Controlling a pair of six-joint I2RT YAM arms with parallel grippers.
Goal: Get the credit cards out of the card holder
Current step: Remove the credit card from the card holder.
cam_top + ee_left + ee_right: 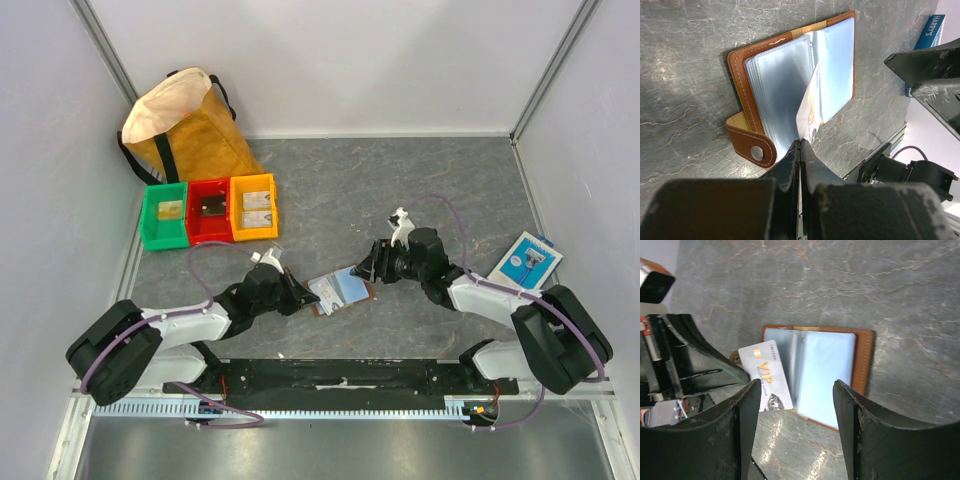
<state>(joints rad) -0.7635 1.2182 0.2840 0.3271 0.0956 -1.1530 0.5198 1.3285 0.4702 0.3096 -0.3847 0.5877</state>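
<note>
Robot test cell, lab-type. Plain white panel walls (350, 60) on metal framing (106, 50) enclose a grey stone-look surface (400, 190). Left arm (180, 325) and right arm (490, 295) bolted to a rail (340, 375) at 6 o'clock. Coloured sorting bins (210, 212) at 10 o'clock.

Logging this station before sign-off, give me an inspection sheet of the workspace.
Surface: grey marbled table.
Job's things: brown card holder lying open; one VIP credit card raised over it.
Clutter: green bin, red bin, orange bin, tan bag, Harry's packet.
Grippers: left pincer shut on the credit card; right pincer open, by the card holder.
Cables: purple cable looping along each arm.
Surroundings: pale enclosure walls.
</note>
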